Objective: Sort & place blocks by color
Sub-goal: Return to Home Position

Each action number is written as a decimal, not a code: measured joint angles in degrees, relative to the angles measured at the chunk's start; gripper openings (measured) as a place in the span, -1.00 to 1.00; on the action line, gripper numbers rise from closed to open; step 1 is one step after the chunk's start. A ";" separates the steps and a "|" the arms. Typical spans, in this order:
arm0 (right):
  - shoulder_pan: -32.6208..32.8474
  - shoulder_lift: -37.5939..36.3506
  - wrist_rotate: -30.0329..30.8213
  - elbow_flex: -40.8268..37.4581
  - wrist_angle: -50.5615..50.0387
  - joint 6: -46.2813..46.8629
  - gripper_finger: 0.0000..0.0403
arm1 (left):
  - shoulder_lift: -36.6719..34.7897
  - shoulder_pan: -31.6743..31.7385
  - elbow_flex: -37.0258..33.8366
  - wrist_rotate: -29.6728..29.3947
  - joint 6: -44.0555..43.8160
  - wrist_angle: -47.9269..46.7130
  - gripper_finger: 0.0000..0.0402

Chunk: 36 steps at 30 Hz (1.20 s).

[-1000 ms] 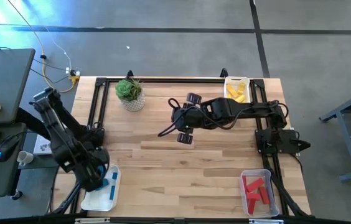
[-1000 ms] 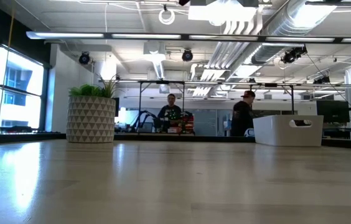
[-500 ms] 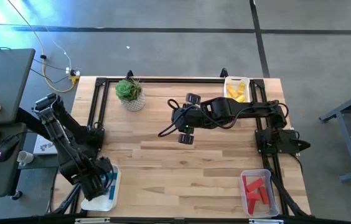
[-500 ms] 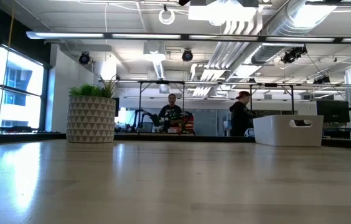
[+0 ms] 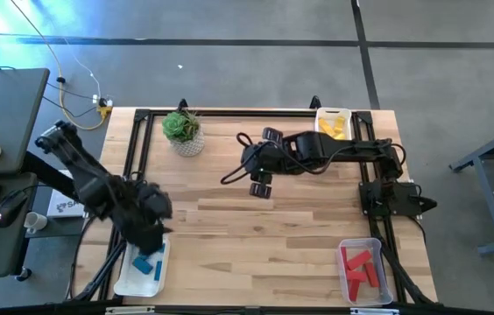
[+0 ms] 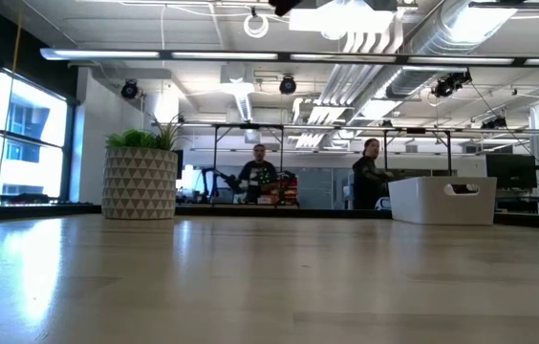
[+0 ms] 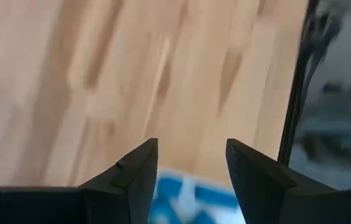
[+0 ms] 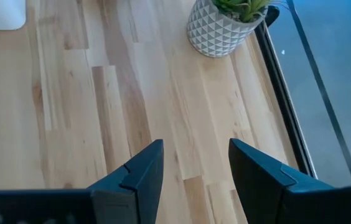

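The left gripper (image 7: 191,155) is hanging with its fingers apart beside the white tray (image 5: 129,282), where the blue blocks (image 5: 146,264) are lying. The right gripper (image 8: 194,163) is hanging over the table (image 5: 229,236), fingers apart, holding nothing. Yellow blocks (image 5: 335,129) are sitting in the white bin (image 5: 333,111), and red blocks (image 5: 361,267) in the clear bin (image 5: 365,242).

We make out the blue blocks (image 7: 219,200) in the white tray (image 5: 129,284) only as a cut-off blur, uncountable; the left arm (image 5: 98,188) covers one end of that tray.
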 joint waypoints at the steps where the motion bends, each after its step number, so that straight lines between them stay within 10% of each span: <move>1: 0.00 0.00 -0.03 0.00 0.01 0.01 -0.17 | -1.18 1.30 0.00 -1.41 2.07 1.14 -0.13; 16: 0.04 0.00 -4.92 0.00 1.22 6.52 -0.17 | -15.69 17.69 -1.83 1.59 31.07 18.41 -0.13; 22: 0.04 0.00 -8.80 0.00 4.11 7.10 -0.17 | -22.29 23.85 -13.51 11.45 36.56 33.49 -0.13; 36: 0.07 0.00 -9.09 0.00 9.35 10.45 -0.17 | -43.66 33.19 -41.62 13.70 35.73 56.00 -0.13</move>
